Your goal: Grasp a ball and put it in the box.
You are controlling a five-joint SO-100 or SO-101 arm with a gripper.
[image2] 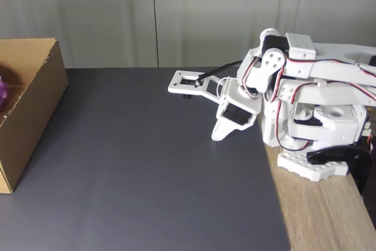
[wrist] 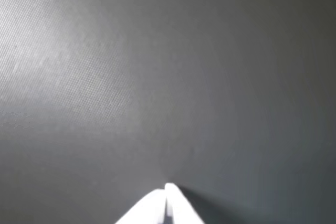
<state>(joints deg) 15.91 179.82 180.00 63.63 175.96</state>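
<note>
In the fixed view the ball (image2: 2, 91) shows as a small purple sliver at the left edge of the frame, inside the box (image2: 34, 89); it lies well apart from the gripper (image2: 218, 136), which sits on the far side of the dark mat (image2: 147, 168), close to the arm's base (image2: 311, 166); how the ball rests on the box floor is cut off by the frame edge, so only its place within the walls can be told. The box is brown corrugated cardboard with its top open, standing on the left part of the mat; its near wall runs down toward the lower left corner of the view; nothing else inside it can be made out. The arm is folded low over the mat's right side, its base standing on the wooden table (image2: 317, 216) beside the mat. In the wrist view the gripper (wrist: 167, 188) enters from the bottom edge; its two white fingertips (wrist: 178, 205) meet at a point with only a thin seam between them, pressed together on nothing; beyond them lies bare grey mat (wrist: 157, 77).
</note>
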